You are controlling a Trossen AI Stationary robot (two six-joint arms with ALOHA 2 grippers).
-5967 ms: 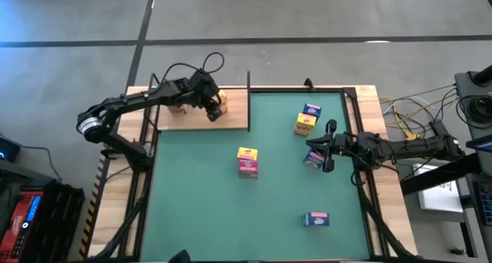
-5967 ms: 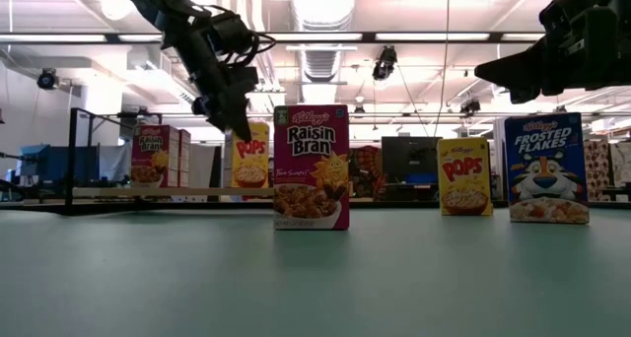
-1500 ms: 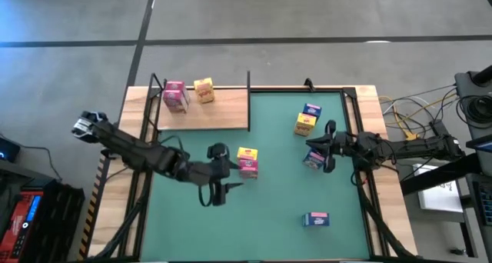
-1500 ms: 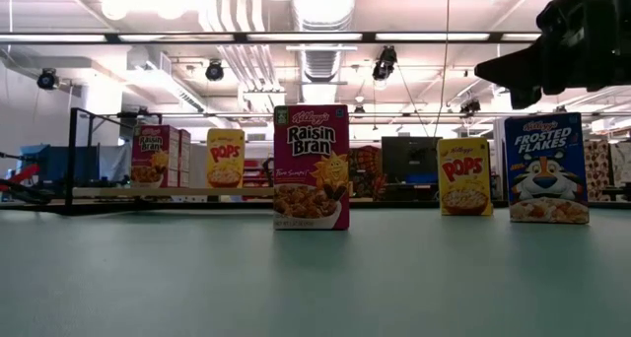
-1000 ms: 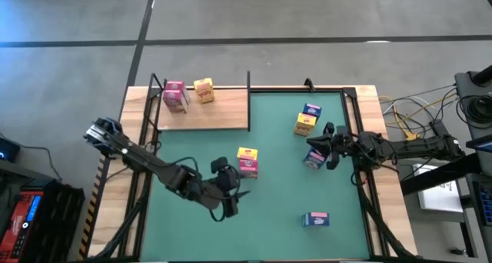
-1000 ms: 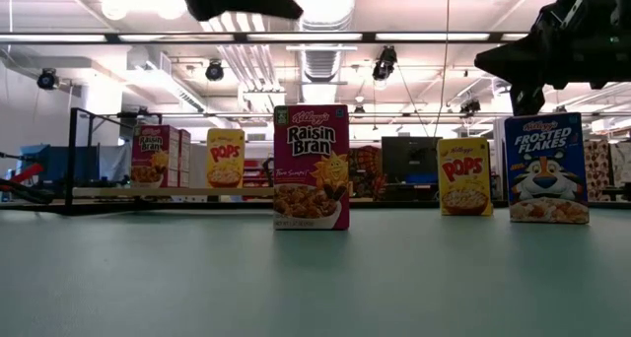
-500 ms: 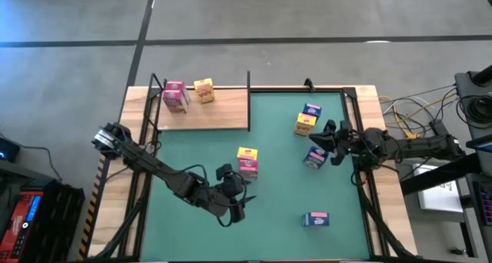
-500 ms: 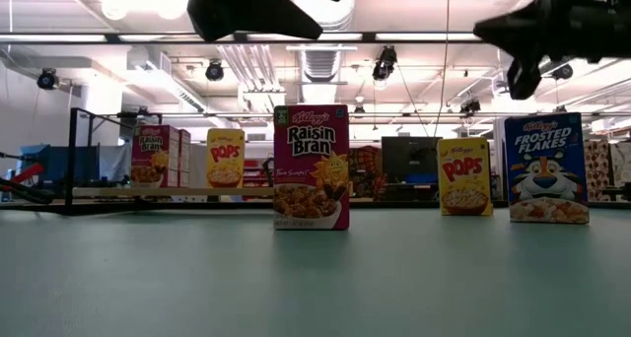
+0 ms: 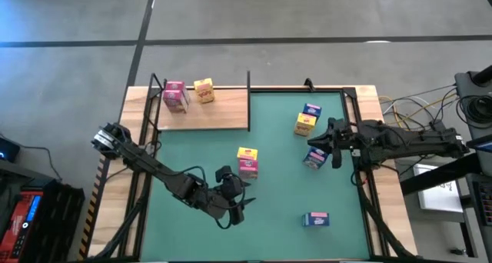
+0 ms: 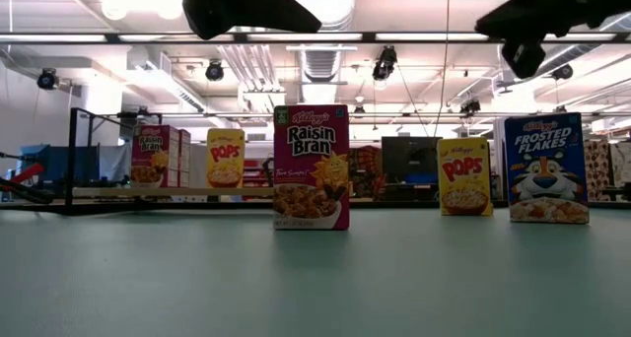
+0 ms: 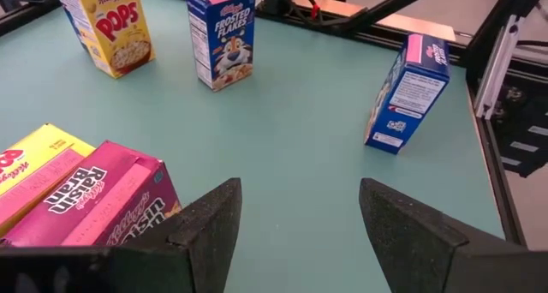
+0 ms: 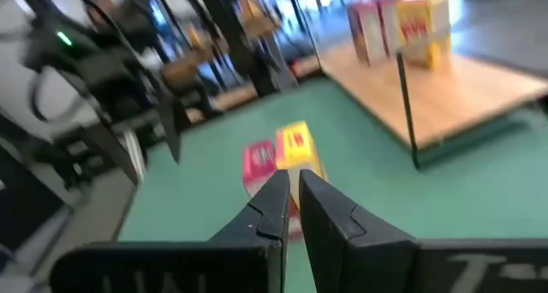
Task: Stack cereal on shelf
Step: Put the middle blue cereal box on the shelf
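Your left gripper [image 9: 237, 207] hovers with fingers apart and empty, just near of the middle Raisin Bran box [image 9: 247, 162]; next, straddle it. Three boxes already stand on the shelf [image 9: 204, 114] (far left). Your right gripper [image 9: 335, 143] is moving, pinched closed.

A green table mat [image 9: 269, 209] is covering the table, and a light-wood shelf [image 9: 223, 117] is sitting at its far left corner. Three boxes are standing on the shelf board — two pink Raisin Bran boxes [image 9: 174, 94] and a yellow Pops box [image 9: 204, 90], just beside each other. On the mat, a pink-and-yellow pair of boxes [image 9: 247, 162] is resting mid-table, touching; a yellow box [image 9: 304, 125] and a blue one [image 9: 311, 111] are sitting together farther right, with another blue box [image 9: 313, 159] near them — and a last blue box [image 9: 316, 219] is standing well apart at the near right.
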